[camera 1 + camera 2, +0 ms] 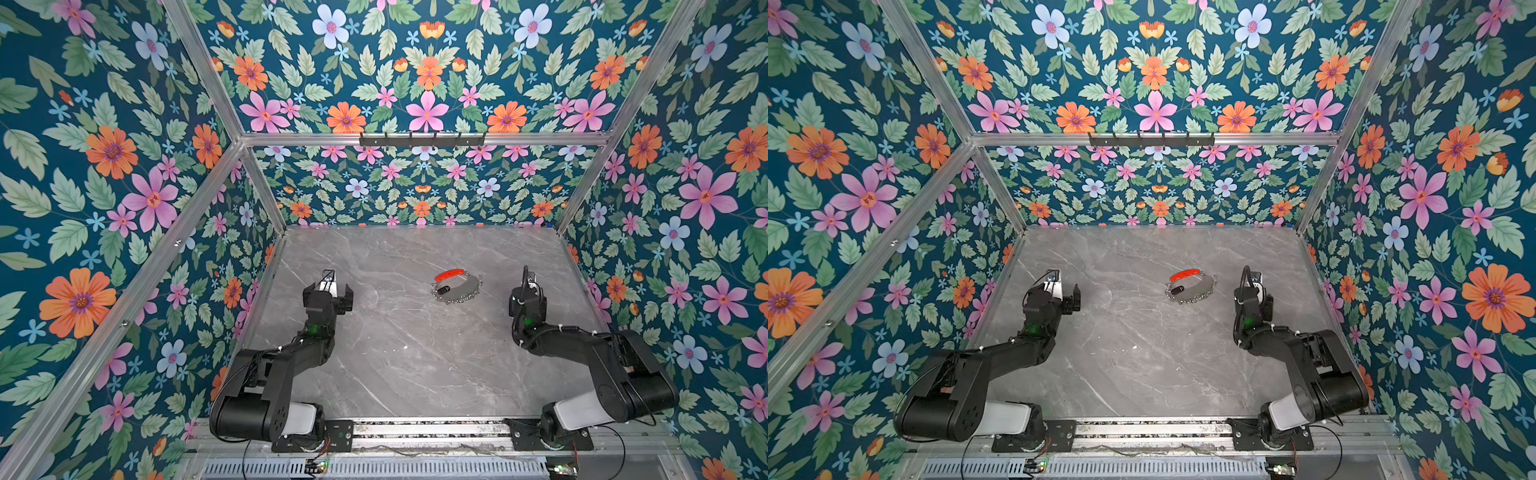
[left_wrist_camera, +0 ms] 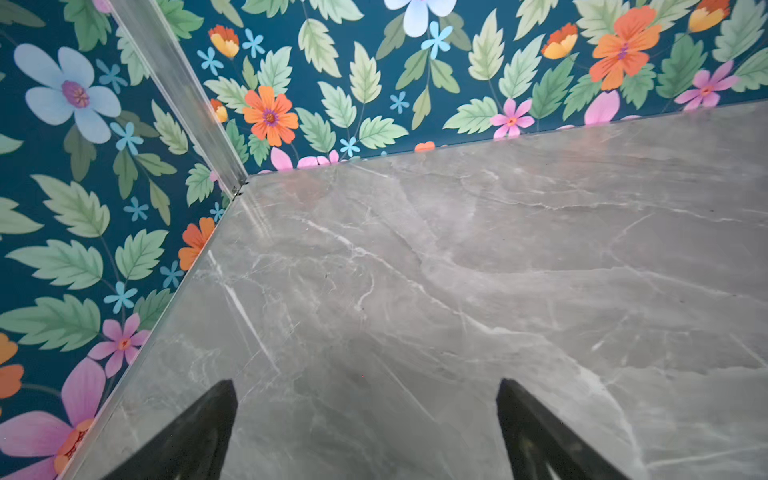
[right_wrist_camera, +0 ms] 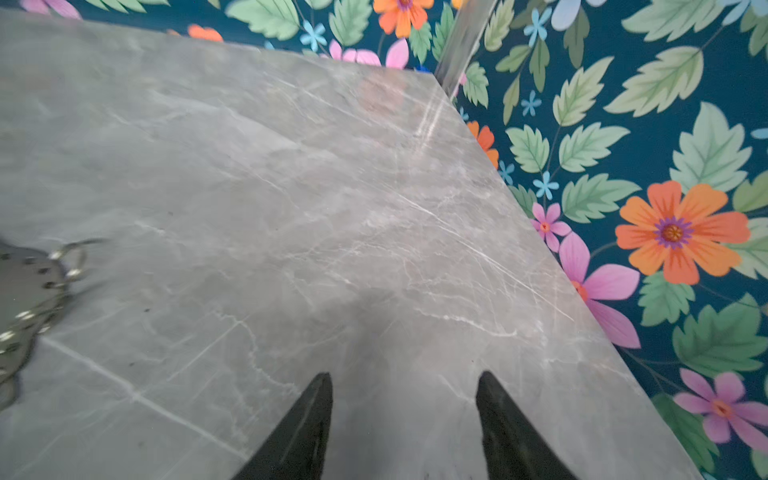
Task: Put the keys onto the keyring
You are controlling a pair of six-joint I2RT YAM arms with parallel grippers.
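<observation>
The keyring (image 1: 464, 291) (image 1: 1199, 291), a flat grey disc fringed with silver loops and with a red curved piece (image 1: 449, 274), lies on the marble table right of centre. The black oblong key tag (image 1: 444, 289) (image 1: 1177, 289) rests on the disc's left part; I cannot tell whether it is linked to it. My left gripper (image 1: 330, 287) (image 2: 365, 382) hovers open and empty well to the left. To the right of the keyring my right gripper (image 1: 528, 286) (image 3: 405, 374) is open with only bare table between its fingers. In the right wrist view, the keyring's looped rim (image 3: 25, 282) shows at the frame's edge.
The grey marble table (image 1: 395, 353) is enclosed by floral walls on three sides, with aluminium frame posts in the corners. A black hook rail (image 1: 422, 139) is fixed to the back crossbar high above the table. Both arm bases sit on the front rail.
</observation>
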